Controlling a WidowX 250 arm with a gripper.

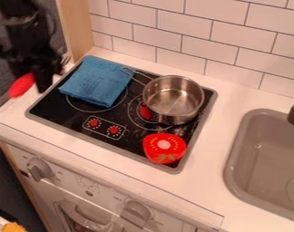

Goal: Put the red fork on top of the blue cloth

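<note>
Red fork [22, 85], tines not discernible, lay just beside the lower end of the black gripper [38, 77], on its image-left side, at the worktop's [12, 113] left edge. Whether the gripper was spread or pinching the fork could not be told. Blue cloth [98, 80] covered the cooktop's [55, 118] back-left part, right of both.

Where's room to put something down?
The white counter is bare between the black stove and gray sink. So is the stove's front-left corner. Its right side is crowded with a silver metal pot and red tomato-shaped toy; a blue cloth lies back left.
</note>
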